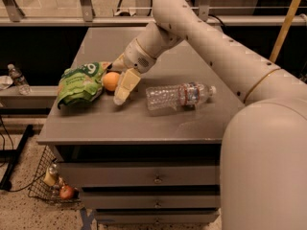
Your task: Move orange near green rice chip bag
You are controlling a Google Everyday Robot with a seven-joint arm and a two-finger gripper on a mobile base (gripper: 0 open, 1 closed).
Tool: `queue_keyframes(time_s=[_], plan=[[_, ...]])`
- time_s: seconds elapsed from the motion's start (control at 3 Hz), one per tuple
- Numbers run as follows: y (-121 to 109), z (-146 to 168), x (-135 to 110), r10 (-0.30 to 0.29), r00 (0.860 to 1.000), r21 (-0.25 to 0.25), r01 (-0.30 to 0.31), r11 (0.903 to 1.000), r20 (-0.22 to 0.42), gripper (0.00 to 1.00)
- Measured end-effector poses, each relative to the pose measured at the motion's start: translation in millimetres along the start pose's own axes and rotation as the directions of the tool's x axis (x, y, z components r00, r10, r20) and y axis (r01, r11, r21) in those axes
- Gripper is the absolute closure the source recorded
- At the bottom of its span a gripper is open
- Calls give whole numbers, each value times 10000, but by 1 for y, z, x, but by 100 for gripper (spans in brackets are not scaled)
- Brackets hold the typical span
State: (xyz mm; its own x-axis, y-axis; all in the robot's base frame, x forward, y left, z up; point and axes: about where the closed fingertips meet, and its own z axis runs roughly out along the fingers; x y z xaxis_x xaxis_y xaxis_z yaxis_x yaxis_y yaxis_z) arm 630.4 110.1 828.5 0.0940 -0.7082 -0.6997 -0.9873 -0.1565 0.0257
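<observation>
Orange (111, 81) sits on the cabinet top (144, 123), touching the green rice chip bag (80, 84). Gripper (120, 83) is just right of it, claw released, holding nothing. Fruit looks firm, smooth, light and likely to roll; grip across its middle.

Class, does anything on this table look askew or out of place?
The clear water bottle lies on its side, crumpled, next to the claw, which is beside the orange at the green rice chip bag.

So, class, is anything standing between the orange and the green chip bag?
Nothing visible does. The orange lies right beside the bag; the gripper is on the orange's other side, and the bottle lies beyond that.
</observation>
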Motion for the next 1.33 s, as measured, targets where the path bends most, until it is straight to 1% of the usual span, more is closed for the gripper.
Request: queue_keyframes(time_s=[0.33,0.67,1.0,1.33], plan=[[0,0,0,0,10000,-2,0,10000,0,0],[1,-20,-2,11,9996,474,2,9989,-274,0],[0,-55,-3,128,9966,1050,-41,9945,-816,0],[-1,-98,1,462,9899,1762,-221,9841,-1340,0]])
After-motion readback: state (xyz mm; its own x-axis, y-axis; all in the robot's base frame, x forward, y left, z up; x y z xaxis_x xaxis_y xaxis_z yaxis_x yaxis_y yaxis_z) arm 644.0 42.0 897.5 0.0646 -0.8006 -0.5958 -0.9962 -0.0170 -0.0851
